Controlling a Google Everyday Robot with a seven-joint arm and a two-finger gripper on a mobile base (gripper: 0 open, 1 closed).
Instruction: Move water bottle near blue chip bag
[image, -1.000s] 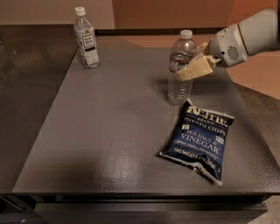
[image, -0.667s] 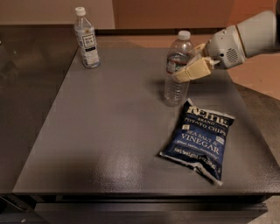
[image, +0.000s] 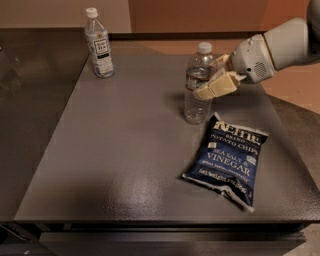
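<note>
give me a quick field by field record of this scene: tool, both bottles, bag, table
tool: right rear of the table, shut on the water bottle at its label band
water bottle: upright, close by the bag's top left corner
blue chip bag: lying flat, front right, lettering up
second bottle: upright, left rear corner, large white label
table: dark grey top

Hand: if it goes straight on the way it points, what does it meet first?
The water bottle: the hand points picture-left and clasps its side. Beyond it the line looks free across the table, though depth is unclear.
</note>
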